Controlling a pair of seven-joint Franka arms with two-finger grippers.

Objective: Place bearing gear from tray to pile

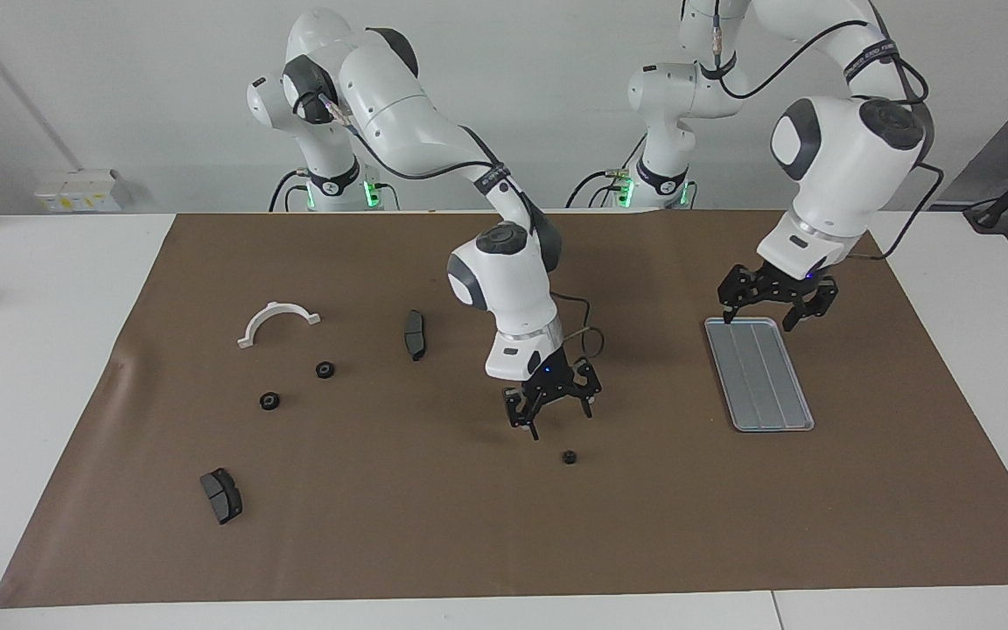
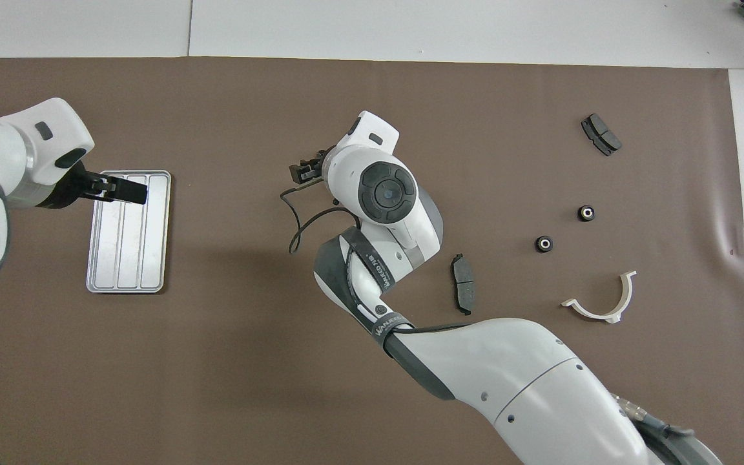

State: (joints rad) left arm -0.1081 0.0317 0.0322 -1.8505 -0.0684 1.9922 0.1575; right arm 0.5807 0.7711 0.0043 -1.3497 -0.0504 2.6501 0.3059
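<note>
tray (image 1: 758, 374) silver-grey, ridged | bracket (image 1: 277, 321) white | mat (image 1: 504, 542) brown

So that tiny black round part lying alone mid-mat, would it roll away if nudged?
Possibly. The small black part looks round like a wheel but seems to lie flat, so it would more likely slide. It looks rigid and light. The open right gripper hangs just above it.

Ridged silvery metal tray (image 1: 759, 374) with a dull sheen; matt brown paper-like mat (image 1: 469, 525); smooth white plastic-looking bracket (image 1: 276, 320)

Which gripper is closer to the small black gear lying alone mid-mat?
Right. The right gripper hangs just above the small black gear, slightly off toward the robots. The left gripper is over the tray.
</note>
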